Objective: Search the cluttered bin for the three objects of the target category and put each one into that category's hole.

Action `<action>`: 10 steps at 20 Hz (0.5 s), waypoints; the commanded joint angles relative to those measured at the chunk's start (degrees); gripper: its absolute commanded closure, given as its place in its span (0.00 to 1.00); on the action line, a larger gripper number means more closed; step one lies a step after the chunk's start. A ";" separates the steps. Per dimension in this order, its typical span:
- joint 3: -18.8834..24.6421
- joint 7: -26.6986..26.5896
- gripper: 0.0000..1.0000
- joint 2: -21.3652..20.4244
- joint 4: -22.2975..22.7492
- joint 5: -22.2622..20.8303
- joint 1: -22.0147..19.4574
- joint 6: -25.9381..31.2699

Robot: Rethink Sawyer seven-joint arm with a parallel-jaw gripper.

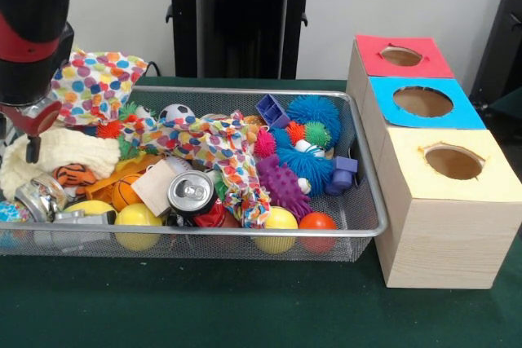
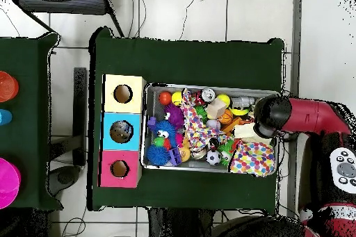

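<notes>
The bin (image 1: 367,193) is a silver wire-mesh basket on the green table, full of mixed toys, balls, cans and cloths. It also shows in the overhead view (image 2: 208,88). The hole (image 1: 401,56) is in the red top of the farthest wooden box, right of the bin; in the overhead view (image 2: 119,169) it lies left of the bin. My gripper (image 1: 33,148) hangs from the red and black arm (image 2: 274,112) over the bin's left end, just above a cream knitted cloth (image 1: 57,156). I cannot tell whether it is open or shut.
The blue-topped box's hole (image 1: 422,101) and the yellow-topped box's hole (image 1: 453,162) lie nearer the camera. The bin holds a polka-dot cloth (image 1: 96,83), a soda can (image 1: 192,193), yellow balls (image 1: 139,226), blue spiky balls (image 1: 314,112) and a purple spiky toy (image 1: 281,185).
</notes>
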 commanded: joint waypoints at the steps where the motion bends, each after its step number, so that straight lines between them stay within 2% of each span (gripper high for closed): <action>1: 2.05 -14.74 0.00 4.47 6.37 -2.69 -1.73 2.34; 10: 3.49 -10.90 0.00 5.24 8.22 0.59 -3.49 1.81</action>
